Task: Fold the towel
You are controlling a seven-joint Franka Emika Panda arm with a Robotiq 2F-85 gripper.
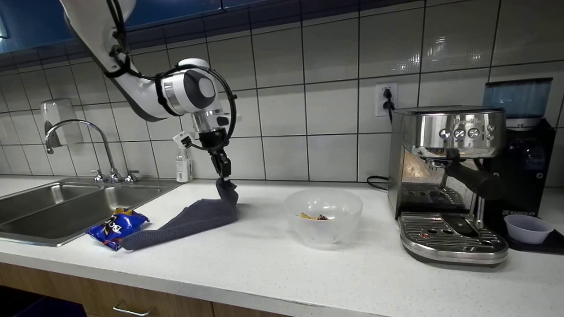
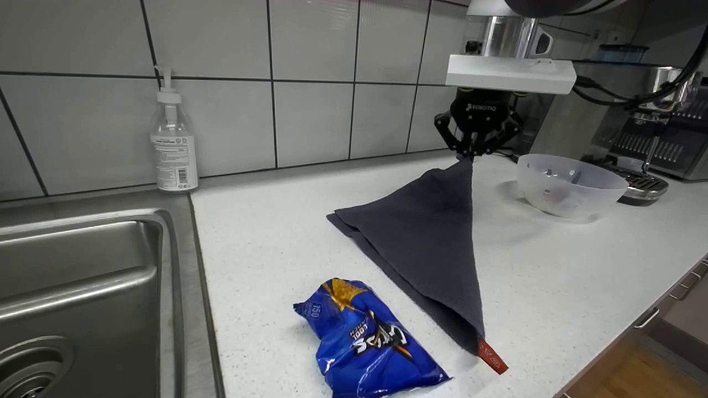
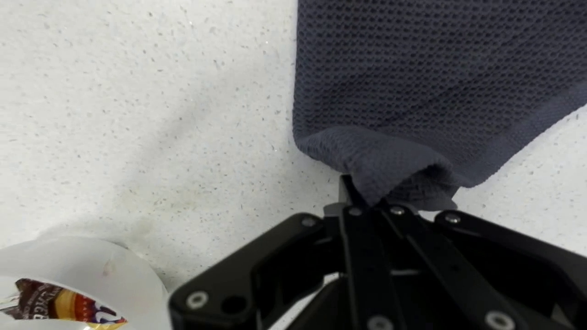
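Note:
The dark grey towel lies on the white counter in both exterior views (image 1: 194, 218) (image 2: 426, 232), folded over into layers, roughly a triangle. A red tag (image 2: 492, 356) sticks out at its near corner. My gripper (image 1: 225, 176) is shut on one corner of the towel and holds that corner raised above the counter, as an exterior view (image 2: 467, 155) also shows. The rest of the towel slopes down to the counter. In the wrist view the towel (image 3: 426, 68) bunches up between the fingertips (image 3: 369, 197), which are partly hidden by the cloth.
A blue chip bag (image 1: 118, 226) lies by the towel's end, near the sink (image 2: 177, 309). A translucent bowl (image 1: 324, 233) with wrappers stands beside the towel. A coffee machine (image 1: 454, 132) stands beyond the bowl. A pump bottle (image 2: 176, 155) stands at the tiled wall.

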